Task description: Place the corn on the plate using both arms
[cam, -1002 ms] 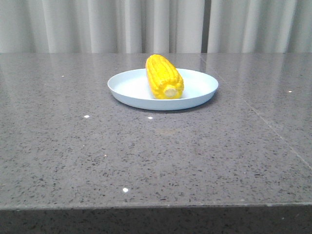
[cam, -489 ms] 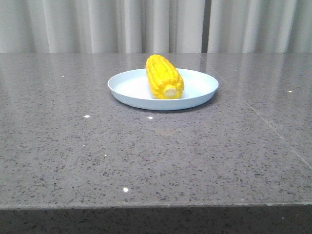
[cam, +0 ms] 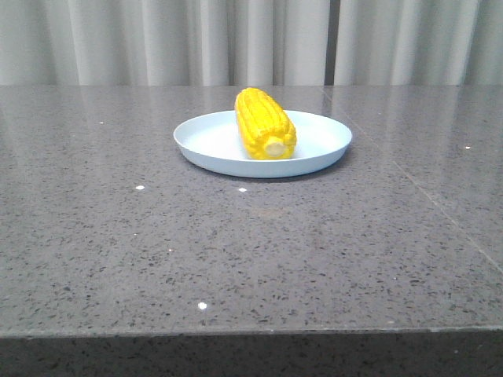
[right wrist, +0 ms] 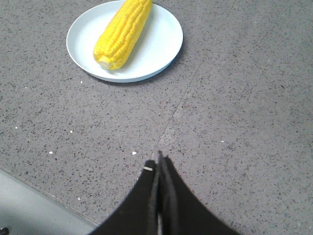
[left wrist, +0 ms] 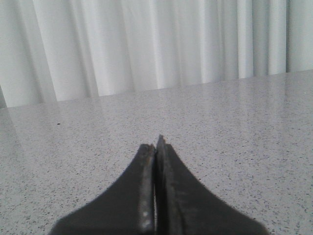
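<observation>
The corn (cam: 265, 124) lies on the plate (cam: 322, 153), stiff, likely rollable, best gripped mid-cob; both grippers' fingers are closed, empty

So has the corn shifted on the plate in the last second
No. The corn lies in the same spot on the plate, its pale cut end facing the camera, unchanged against the plate's rim.

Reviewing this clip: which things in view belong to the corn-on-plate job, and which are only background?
Part of the job:
- corn, lying on the plate
- plate
- left tool, shut, holding nothing
- right tool, shut, holding nothing, away from the plate

Only background:
- grey speckled table
- white curtain
</observation>
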You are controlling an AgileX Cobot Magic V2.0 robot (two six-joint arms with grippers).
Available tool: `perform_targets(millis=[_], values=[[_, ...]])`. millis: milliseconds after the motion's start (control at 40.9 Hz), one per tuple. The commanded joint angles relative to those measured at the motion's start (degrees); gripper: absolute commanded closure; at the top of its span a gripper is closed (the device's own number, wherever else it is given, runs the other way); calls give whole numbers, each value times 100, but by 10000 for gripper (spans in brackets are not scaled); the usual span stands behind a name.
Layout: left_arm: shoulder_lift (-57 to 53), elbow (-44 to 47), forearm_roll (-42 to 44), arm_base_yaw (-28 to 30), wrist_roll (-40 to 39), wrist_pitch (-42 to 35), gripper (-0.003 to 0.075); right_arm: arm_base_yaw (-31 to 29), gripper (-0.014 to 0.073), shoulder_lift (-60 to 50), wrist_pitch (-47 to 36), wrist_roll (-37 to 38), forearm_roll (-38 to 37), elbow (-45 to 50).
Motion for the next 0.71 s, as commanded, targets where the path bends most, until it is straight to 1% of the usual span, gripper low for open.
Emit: perform_targets(millis=[0,49,122,171,220,391,489,562,684], values=[[-143,23,-47,-49,-44,-463,741,-1,661,4,-403,-24,-33,-140],[-143,23,-47,-49,-44,-463,741,-1,661,4,-402,-24,-33,-140],[-143,23,-47,-49,-44,-463,741,-26,661,-134,-568,-24,-250,-98],[-143,23,-47,-49,-44,-463,741,-164,661,-343,-768,-24,-366,60],[-132,23,-47,-49,-44,-463,741,-416,661,-629,-1186,-24,-366,345],[-132,23,-47,-49,-44,-463,741,-1627,661,-2163,-2986,-24,-366,2000],[-132,23,-47,-49,-44,-463,741,-2245,661,-3035,-3648,-24,-329,2927],[-132,23,-47,-49,-44,-463,741,-2537,661,-3449,-4018,-24,-329,3532],[-122,23,-47,-49,-44,-463,741,-2750,661,-3399,-4675,-24,-329,4122]])
